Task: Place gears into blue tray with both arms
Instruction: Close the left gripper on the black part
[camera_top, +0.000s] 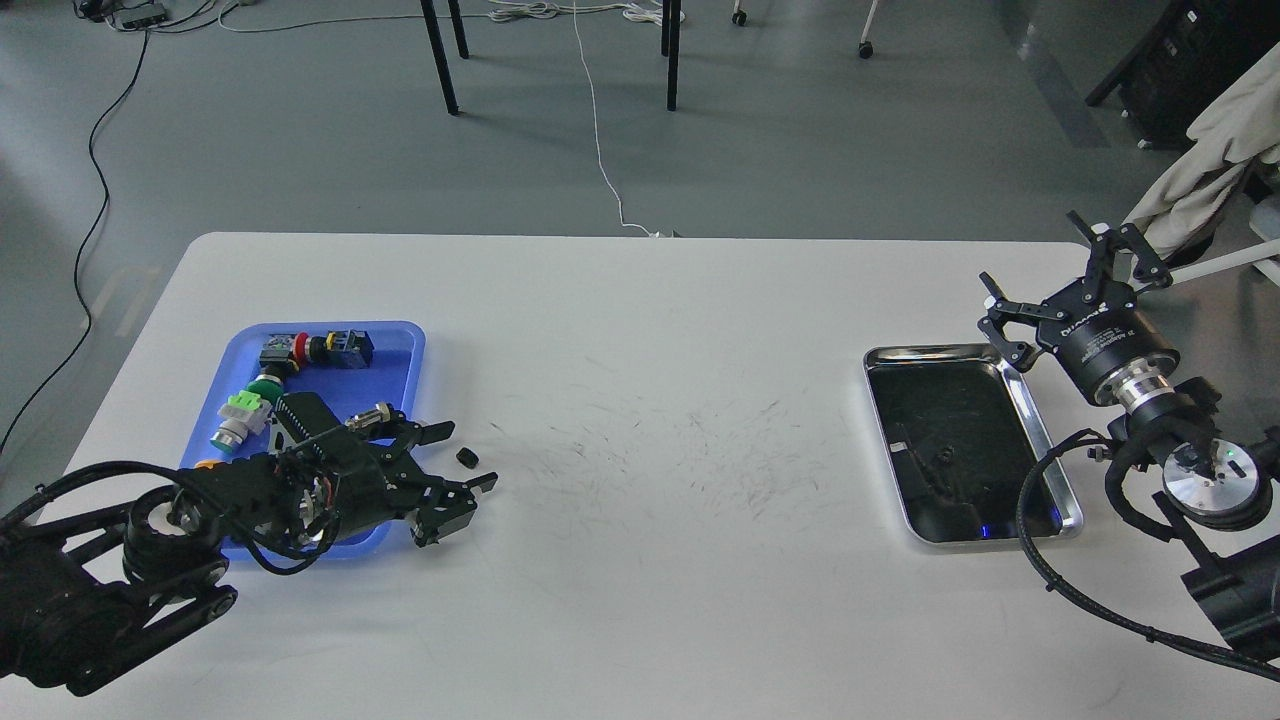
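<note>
While the left black robot arm lies low over the near left part of the white tabletop (640, 560), its left gripper (468, 460) has the fingers (436, 433) spread apart, grasping nothing. One tiny black round gear (466, 458) lies on the tabletop between these fingers, just beside the right edge of the shallow blue plastic tray (400, 345); I cannot tell if a finger touches it. Part of the arm covers the near side of the blue tray. Further in this tray lie several push-button switches (300, 370), with red, green and light green caps.

On the right side, the shiny steel tray (1040, 425) with a dark reflective bottom rests near the tabletop's edge; small dark things lie in it, but they are too unclear to name. Behind it, the right gripper (1075, 285) is raised above the far right corner of the steel tray, its fingers (1000, 315) released wide and empty. Beyond the tabletop is grey floor (800, 150) with cables and black chair legs.
</note>
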